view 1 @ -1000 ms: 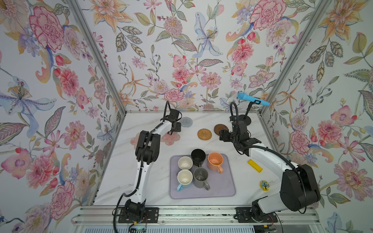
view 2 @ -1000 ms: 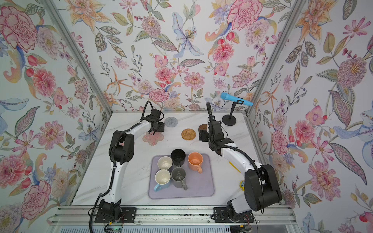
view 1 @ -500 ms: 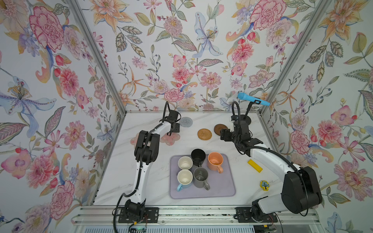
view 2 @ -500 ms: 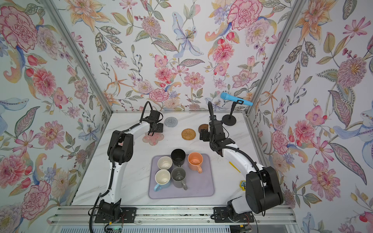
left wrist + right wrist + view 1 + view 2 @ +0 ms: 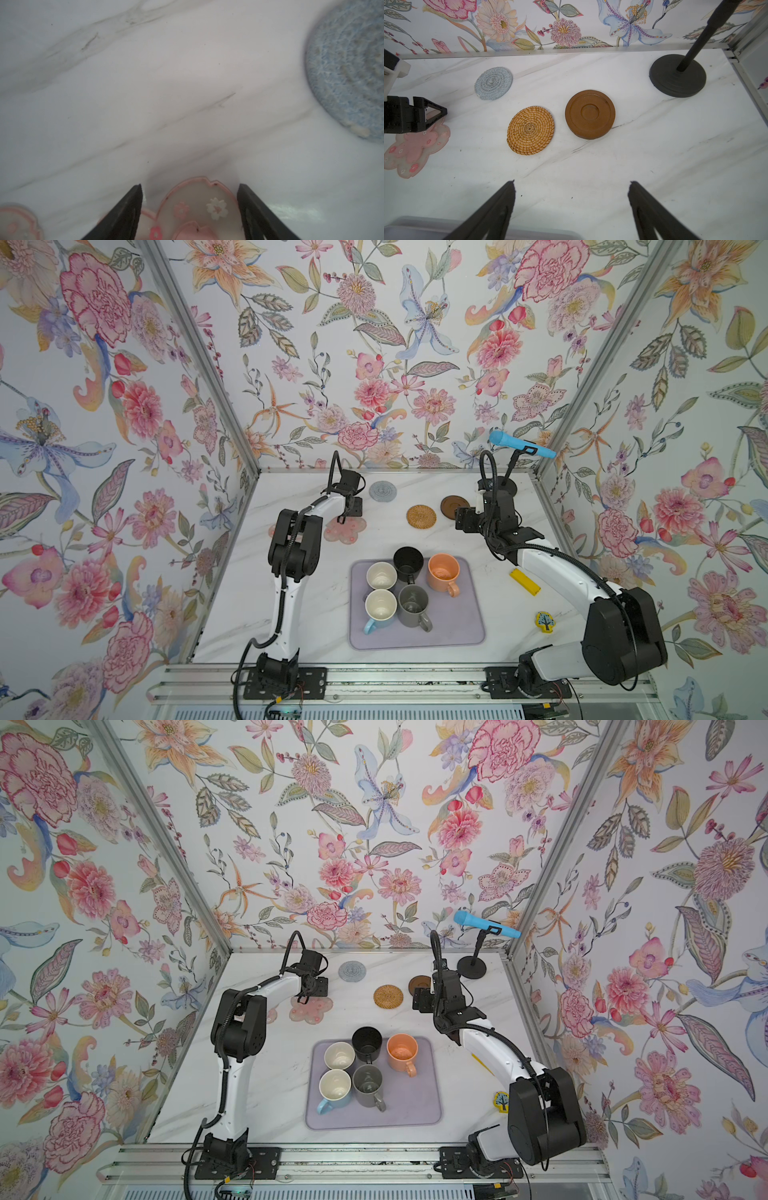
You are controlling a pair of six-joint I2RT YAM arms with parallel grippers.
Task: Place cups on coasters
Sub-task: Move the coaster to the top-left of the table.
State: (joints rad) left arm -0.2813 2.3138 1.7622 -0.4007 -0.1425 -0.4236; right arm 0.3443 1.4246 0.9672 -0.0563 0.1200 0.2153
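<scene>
All five cups stand upright and close together on the lilac mat [image 5: 457, 626], which lies in the middle of the table [image 5: 324, 622], nearer to the edge where the arms are fixed: the purple-grey cup [image 5: 381, 575], the black cup [image 5: 408, 560] and the peach cup [image 5: 443, 571] in the far row, the light blue cup [image 5: 380, 609] and the grey cup [image 5: 412, 605] in the near row. No cup is on a coaster yet. The coasters lie in the far half of the table: the grey coaster [image 5: 382, 491] near the back edge, the woven coaster [image 5: 421, 516] and the brown wooden coaster [image 5: 453, 506] just beside each other more to the right, the pink flower coaster [image 5: 347, 529] more to the left, and a second pink flower coaster [image 5: 14, 220] further left, mostly hidden behind the left arm [image 5: 295, 547] in both top views. The left gripper [image 5: 189, 187] is open and empty, low over the pink flower coaster, with one petal between its jaws; if it touches the petal I cannot tell. The right gripper [image 5: 572, 182] is also open and holds nothing, above the bare table between the mat and the woven coaster. A black stand base [image 5: 678, 75] with a blue microphone [image 5: 519, 445] is in the right back corner, a yellow block [image 5: 525, 581] and a small yellow piece [image 5: 544, 621] near the right edge
</scene>
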